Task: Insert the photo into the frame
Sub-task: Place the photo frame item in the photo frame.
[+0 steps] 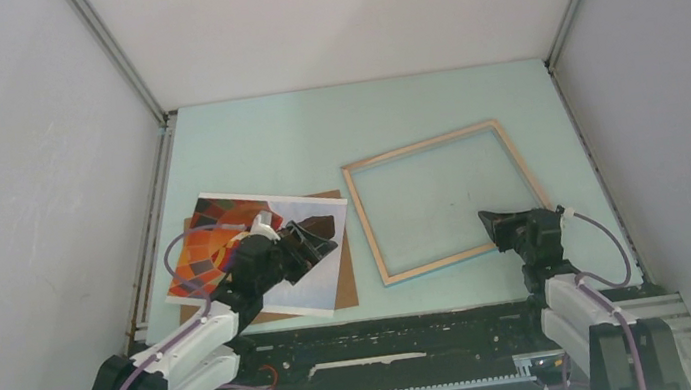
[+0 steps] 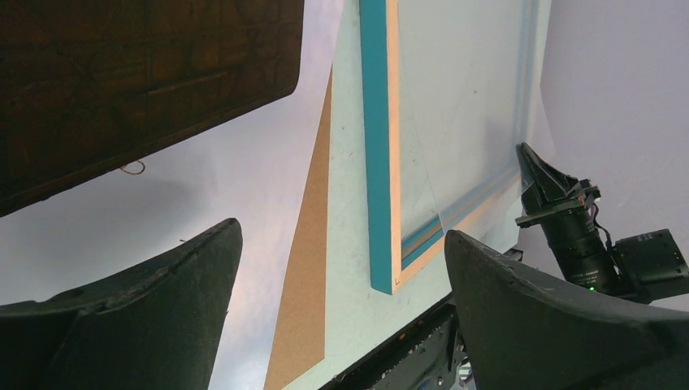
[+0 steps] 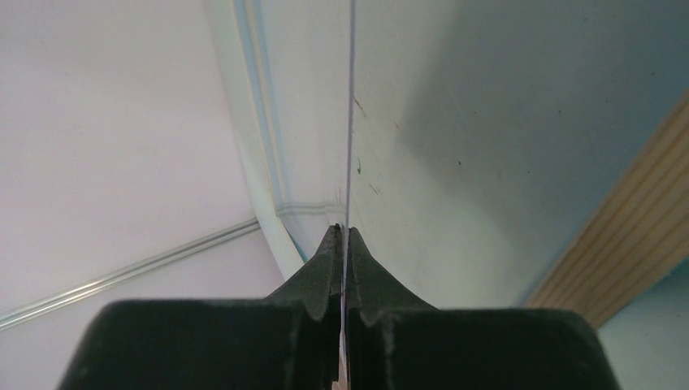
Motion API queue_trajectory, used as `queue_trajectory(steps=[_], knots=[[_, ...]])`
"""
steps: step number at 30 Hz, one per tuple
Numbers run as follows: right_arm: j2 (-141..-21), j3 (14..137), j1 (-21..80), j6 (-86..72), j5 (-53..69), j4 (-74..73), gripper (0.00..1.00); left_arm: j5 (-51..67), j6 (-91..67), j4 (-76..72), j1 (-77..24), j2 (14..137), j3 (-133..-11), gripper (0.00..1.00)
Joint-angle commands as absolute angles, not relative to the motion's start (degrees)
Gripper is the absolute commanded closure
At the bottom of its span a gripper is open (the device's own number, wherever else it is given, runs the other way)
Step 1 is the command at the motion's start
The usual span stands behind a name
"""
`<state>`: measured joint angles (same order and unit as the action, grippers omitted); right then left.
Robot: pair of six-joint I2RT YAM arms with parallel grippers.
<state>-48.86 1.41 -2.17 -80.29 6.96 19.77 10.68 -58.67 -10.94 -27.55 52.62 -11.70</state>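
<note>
The photo (image 1: 203, 257), with an orange-red pattern, a dark brown block and pale sky, lies on the brown backing board (image 1: 341, 256) at the left. My left gripper (image 1: 310, 242) hovers open and empty over the photo's right part. In the left wrist view (image 2: 341, 230) the photo's dark block (image 2: 122, 81) lies ahead of the fingers. The frame (image 1: 421, 148) lies wood side up to the right; its blue edge (image 2: 375, 162) shows in the left wrist view. My right gripper (image 1: 492, 223) is shut (image 3: 343, 231) on a thin clear pane (image 3: 351, 122) at the frame's near side.
White enclosure walls with metal corner rails (image 1: 117, 59) surround the pale green table (image 1: 313, 129). The right arm and its camera (image 2: 577, 236) show in the left wrist view. A black rail (image 1: 390, 335) runs along the near table edge.
</note>
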Motion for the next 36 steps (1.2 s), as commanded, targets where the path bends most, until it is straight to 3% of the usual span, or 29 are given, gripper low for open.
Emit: queue_trajectory(steps=[1, 36], knots=[[-50.62, 0.78, -2.37, -80.82, 4.92, 23.81, 1.00, 10.62, -56.20, -10.88, -27.33, 53.05, -14.96, 0.00], [-45.81, 0.09, -1.79, -80.93, 4.89, 16.69, 1.00, 13.21, -55.04, -12.53, -27.59, 58.02, -16.45, 0.00]])
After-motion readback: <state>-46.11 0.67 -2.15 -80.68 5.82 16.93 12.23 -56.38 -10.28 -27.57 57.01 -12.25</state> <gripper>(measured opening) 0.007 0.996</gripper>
